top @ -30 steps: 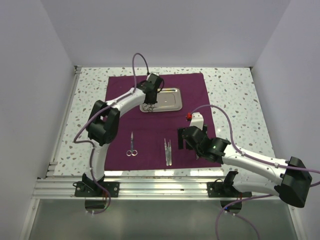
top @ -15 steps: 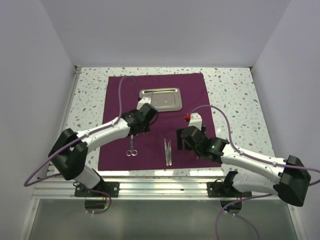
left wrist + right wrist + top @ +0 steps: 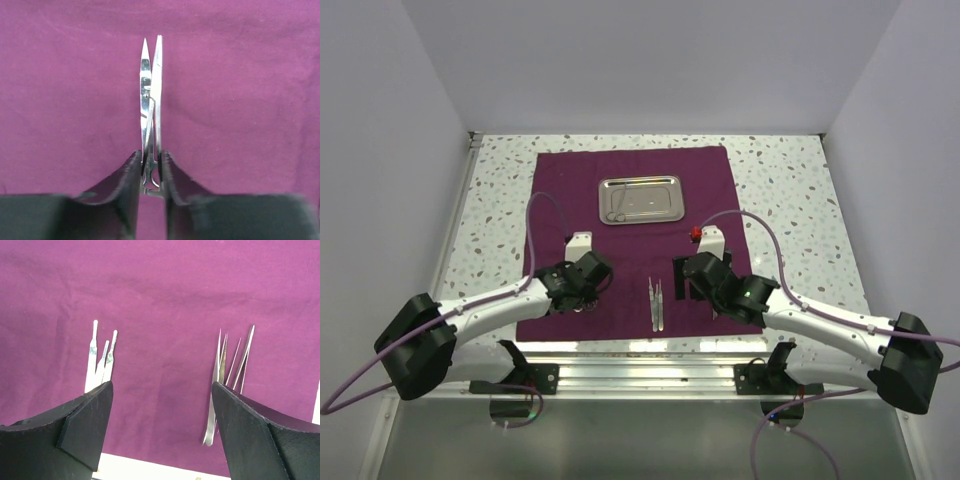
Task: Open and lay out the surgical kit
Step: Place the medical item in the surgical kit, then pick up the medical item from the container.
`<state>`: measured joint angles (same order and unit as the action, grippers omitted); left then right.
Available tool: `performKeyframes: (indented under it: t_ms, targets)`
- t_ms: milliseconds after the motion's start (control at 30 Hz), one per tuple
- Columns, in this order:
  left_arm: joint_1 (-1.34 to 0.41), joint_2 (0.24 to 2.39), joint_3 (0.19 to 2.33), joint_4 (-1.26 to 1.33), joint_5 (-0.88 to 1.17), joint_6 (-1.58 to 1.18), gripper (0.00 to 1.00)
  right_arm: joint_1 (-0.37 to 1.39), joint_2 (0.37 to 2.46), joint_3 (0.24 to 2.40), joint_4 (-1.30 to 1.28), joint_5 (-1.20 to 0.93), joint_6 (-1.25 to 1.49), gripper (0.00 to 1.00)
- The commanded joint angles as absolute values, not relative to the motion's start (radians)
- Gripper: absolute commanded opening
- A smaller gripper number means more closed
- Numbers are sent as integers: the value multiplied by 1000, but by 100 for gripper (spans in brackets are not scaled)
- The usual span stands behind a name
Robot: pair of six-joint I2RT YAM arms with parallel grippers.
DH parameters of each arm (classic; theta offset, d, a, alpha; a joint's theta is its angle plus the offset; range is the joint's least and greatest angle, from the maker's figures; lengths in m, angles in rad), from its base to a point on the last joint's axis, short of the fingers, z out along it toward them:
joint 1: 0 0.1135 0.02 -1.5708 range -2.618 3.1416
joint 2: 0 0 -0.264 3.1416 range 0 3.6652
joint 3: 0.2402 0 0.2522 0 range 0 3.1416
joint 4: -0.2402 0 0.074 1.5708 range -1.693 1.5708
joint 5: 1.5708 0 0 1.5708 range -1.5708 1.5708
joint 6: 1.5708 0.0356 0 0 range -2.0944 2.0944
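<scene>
No text, label or number is legible anywhere.

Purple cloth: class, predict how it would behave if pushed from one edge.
Probably floppy: the cloth shows soft creases, so it would likely bunch rather than slide. The tray and tweezers resting on it would probably shift too.

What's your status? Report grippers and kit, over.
Left gripper shut on scissors. Right gripper open, empty, near tweezers. Cloth spread flat, tray on it. Nothing in the way.
</scene>
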<state>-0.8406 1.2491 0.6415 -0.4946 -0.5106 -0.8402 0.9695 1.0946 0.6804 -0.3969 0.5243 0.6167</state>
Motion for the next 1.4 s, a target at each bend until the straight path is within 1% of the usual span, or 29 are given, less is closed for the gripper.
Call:
performKeyframes:
  t_ms: [0,33,67,100,267,333,367,500,567,600,700,900,1100,1367]
  targets:
    - [-850,1244,640,-448,-528,-891,33,971,1074,692,-390,526,617,84]
    - [-850,1247,649,-456,-528,-893,39,971,1069,690,-391,531,617,83]
    - [-851,1247,658,-466,-529,-897,44,971,1066,689,-391,531,617,84]
    - [-851,1247,670,-489,-535,-896,52,971,1065,687,-391,531,618,84]
    - [-853,1256,804,-545,-590,-861,67,971,1054,680,-385,534,612,84]
    - [-851,1290,873,-542,-629,-818,72,971,1051,677,-385,532,611,84]
    - [-851,1307,897,-532,-643,-795,75,971,1049,675,-380,529,609,84]
    - [-809,1449,1040,-421,-690,-652,76,971,1049,667,-370,519,606,84]
    - [-767,1566,1132,-358,-666,-580,74,969,1049,666,-371,517,604,84]
    - [-726,1641,1185,-333,-619,-556,74,971,1046,667,-371,515,606,84]
    - [-658,1771,1271,-252,-542,-490,72,971,1039,661,-371,515,607,84]
    - [-574,1995,1423,-146,-407,-410,68,971,1055,673,-373,523,594,84]
    - [-548,2130,1532,-110,-374,-350,67,971,1078,672,-367,520,598,84]
    - [-491,2201,1586,-146,-315,-341,64,971,1091,672,-371,543,595,84]
